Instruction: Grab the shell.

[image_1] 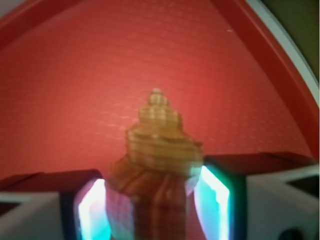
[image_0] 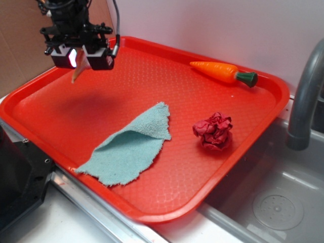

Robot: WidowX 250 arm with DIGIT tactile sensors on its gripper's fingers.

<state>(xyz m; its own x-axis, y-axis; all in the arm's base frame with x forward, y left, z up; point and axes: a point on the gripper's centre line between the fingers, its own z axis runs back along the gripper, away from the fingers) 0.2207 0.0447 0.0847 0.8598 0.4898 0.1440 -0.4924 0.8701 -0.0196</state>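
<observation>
While a teal cloth (image_0: 130, 146), a crumpled red rag (image_0: 213, 131) and an orange carrot (image_0: 223, 72) lie spread on the red tray (image_0: 45, 93) beside a sink (image_0: 276, 202) and faucet (image_0: 304, 96), nothing blocks the tool. Arm hangs over the tray's far left corner, gripper (image_0: 81, 59) pointing down, raised off the surface. Fingers (image_1: 92, 212) are clamped on the shell (image_1: 157, 165), one pad each side. Shell sits between them, one tip poking below the gripper, clear of the tray.
</observation>
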